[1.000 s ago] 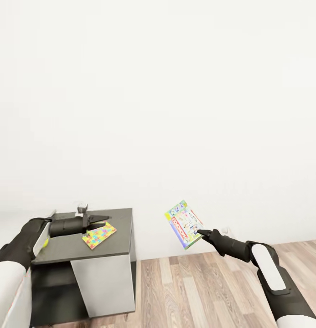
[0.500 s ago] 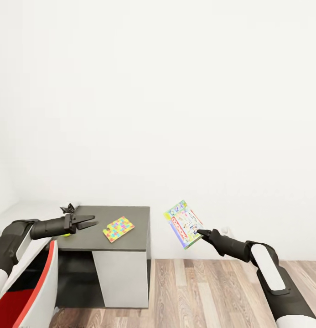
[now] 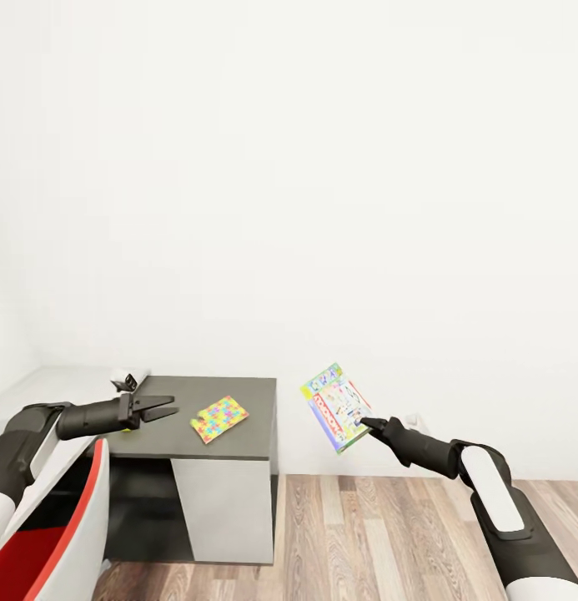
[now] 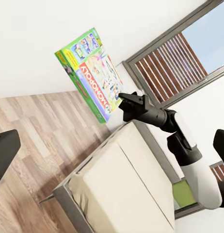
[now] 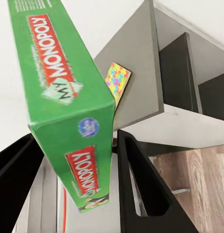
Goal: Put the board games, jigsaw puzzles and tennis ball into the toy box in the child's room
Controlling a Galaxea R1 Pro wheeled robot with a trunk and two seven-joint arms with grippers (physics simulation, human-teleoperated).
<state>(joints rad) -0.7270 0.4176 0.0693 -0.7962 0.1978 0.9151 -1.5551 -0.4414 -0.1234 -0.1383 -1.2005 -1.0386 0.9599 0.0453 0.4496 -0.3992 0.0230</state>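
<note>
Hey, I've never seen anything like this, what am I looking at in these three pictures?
It is a simulated two-armed robot. The wide picture is from its head; the others are from cameras near each gripper. The right gripper is shut on a Monopoly board game, seen close up in the right wrist picture. The left gripper hangs open above a dark side unit, where a jigsaw puzzle lies. The left wrist picture shows the bed and a window.

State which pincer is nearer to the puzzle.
Left. The left pincer hovers just beside the puzzle over the dark unit; the right pincer is off past the unit's edge, holding the game box.
</note>
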